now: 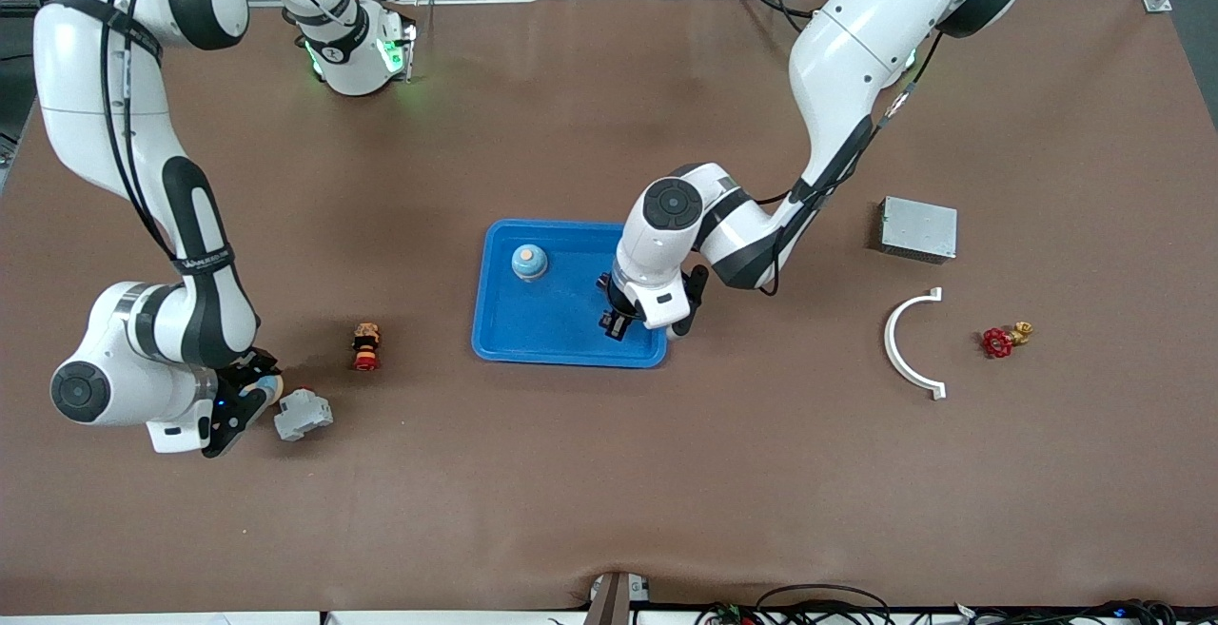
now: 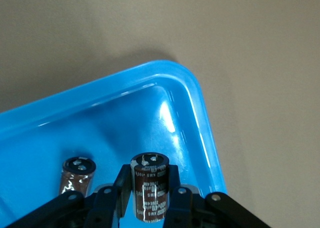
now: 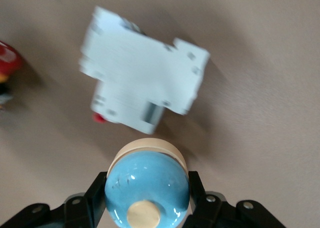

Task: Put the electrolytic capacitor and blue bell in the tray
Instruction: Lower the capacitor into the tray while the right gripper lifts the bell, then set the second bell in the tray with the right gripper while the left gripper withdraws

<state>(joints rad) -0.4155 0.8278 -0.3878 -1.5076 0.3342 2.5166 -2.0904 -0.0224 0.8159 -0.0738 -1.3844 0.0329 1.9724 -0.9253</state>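
Observation:
The blue tray [image 1: 557, 325] lies mid-table, with one blue bell [image 1: 529, 262] standing in it. My left gripper [image 1: 617, 322] hangs low over the tray's corner, shut on a dark brown electrolytic capacitor [image 2: 149, 188] held upright. In the left wrist view a second capacitor [image 2: 77, 175] stands on the tray floor [image 2: 125, 123] beside it. At the right arm's end of the table, my right gripper [image 1: 249, 401] is shut on another blue bell [image 3: 147, 188] with a cream base, right beside a grey circuit breaker [image 3: 142, 88].
The circuit breaker [image 1: 303, 414] lies on the brown table by the right gripper; a small red and black part [image 1: 365, 346] stands between it and the tray. Toward the left arm's end are a grey metal box [image 1: 918, 228], a white curved piece [image 1: 909, 344] and a red valve [image 1: 999, 341].

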